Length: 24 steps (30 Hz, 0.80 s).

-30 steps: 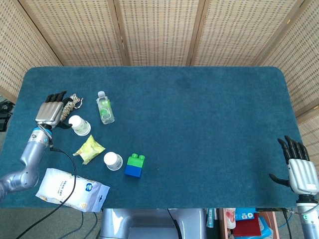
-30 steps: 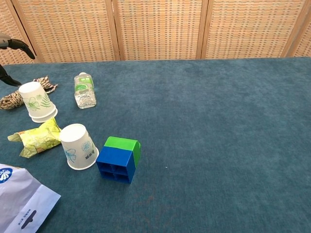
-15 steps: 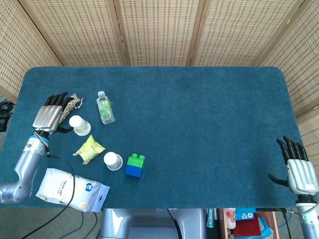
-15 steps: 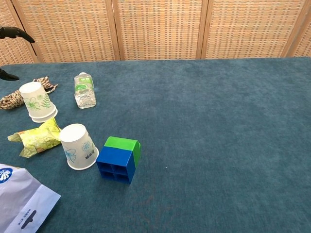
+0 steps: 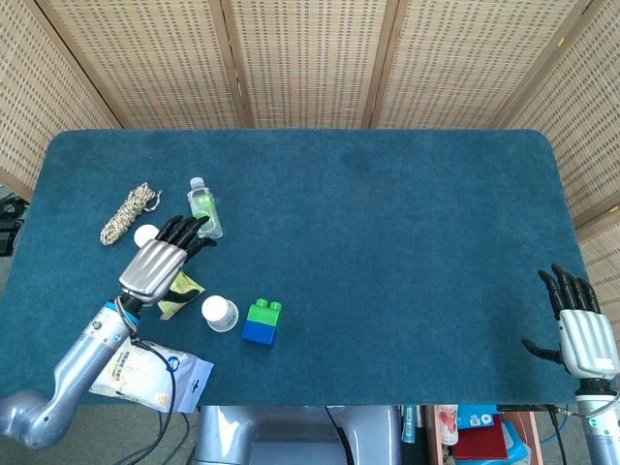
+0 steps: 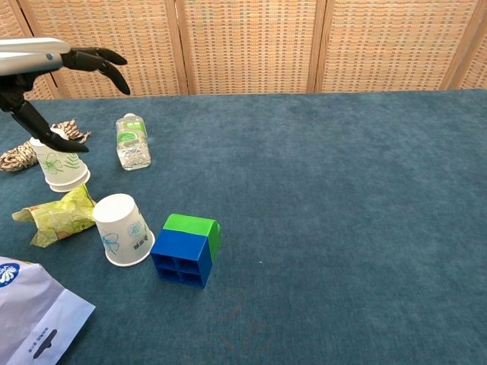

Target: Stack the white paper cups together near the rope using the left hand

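The left hand (image 5: 160,263) hung over the counter (image 5: 387,242) with its fingers (image 6: 103,65) apart, holding nothing, likely poised for the loose cup (image 6: 122,228); that cup stood upside down beside the block (image 6: 186,247), while the stacked cups (image 6: 59,163) sat by the rope (image 5: 128,213); the head view alone showed the right hand (image 5: 581,329) idle, fingers spread; the chest view alone showed the stack's doubled rim.
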### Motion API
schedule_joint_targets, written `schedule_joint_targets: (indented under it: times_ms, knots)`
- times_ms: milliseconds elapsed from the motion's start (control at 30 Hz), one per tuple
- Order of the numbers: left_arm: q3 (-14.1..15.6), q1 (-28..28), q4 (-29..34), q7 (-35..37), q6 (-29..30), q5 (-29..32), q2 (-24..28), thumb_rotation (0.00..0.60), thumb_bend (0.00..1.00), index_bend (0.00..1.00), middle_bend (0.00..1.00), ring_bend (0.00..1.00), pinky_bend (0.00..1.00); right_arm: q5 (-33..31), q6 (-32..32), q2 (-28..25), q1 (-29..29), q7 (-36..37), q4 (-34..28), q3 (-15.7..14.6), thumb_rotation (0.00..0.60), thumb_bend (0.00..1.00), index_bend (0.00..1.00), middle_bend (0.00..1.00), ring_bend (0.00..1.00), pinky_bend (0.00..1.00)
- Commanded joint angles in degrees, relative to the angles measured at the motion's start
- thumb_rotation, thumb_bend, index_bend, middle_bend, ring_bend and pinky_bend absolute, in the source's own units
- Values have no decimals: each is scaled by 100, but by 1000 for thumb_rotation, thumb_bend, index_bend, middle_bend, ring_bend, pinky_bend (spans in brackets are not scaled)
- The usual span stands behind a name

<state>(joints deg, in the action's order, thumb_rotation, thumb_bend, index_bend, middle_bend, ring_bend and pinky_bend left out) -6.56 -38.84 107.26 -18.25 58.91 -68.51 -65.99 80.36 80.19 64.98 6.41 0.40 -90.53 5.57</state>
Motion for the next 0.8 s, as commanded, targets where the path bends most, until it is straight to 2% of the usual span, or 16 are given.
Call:
schedule_joint_targets:
  times_ms: [33,433,800]
  knots:
    - [73,-155,220,-341,-202,104,-81,600,219,224,0,0,0,6,13,-6,-5,2,-7,0,600,0,0,0,0,0]
    - [253,-371,392,-1084,-451,816,-170,600,220,265,0,0,0,-1,31,-28,-16,48,-7,11,600,0,0,0,0,0]
    - [432,-653,182,-1464,-768,1479,-341,600,220,267,0,0,0,-7,33,-32,-17,36,-18,14,600,0,0,0,0,0]
